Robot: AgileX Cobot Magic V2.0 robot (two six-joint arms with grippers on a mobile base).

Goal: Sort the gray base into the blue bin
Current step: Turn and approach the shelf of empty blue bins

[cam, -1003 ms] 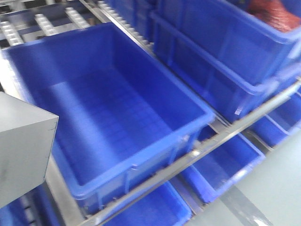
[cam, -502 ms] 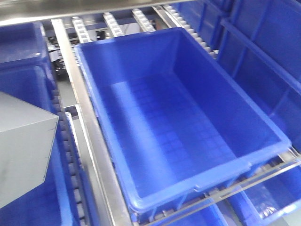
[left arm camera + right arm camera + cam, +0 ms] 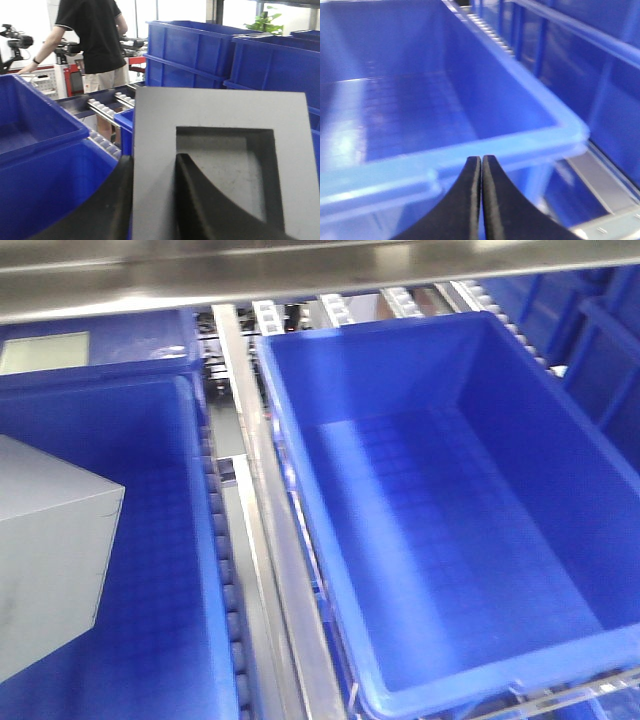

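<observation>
The gray base (image 3: 50,550) hangs at the left of the front view, over the left blue bin (image 3: 160,570). My left gripper (image 3: 153,165) is shut on it: one finger is outside the left wall, the other inside the square recess of the gray base (image 3: 220,110). A second blue bin (image 3: 450,520) fills the right of the front view and holds nothing. My right gripper (image 3: 481,159) is shut with nothing in it, just in front of the near rim of a blue bin (image 3: 520,135).
A metal rail with rollers (image 3: 270,570) runs between the two bins, and a shelf bar (image 3: 300,270) crosses above. More blue crates (image 3: 200,50) stand stacked behind. A person in a black shirt (image 3: 95,35) stands past the roller tracks (image 3: 102,107).
The front view has swung so that the bin with nothing in it slid right and squared up. A second bin came into view under the gray base, which kept its place in the frame.
</observation>
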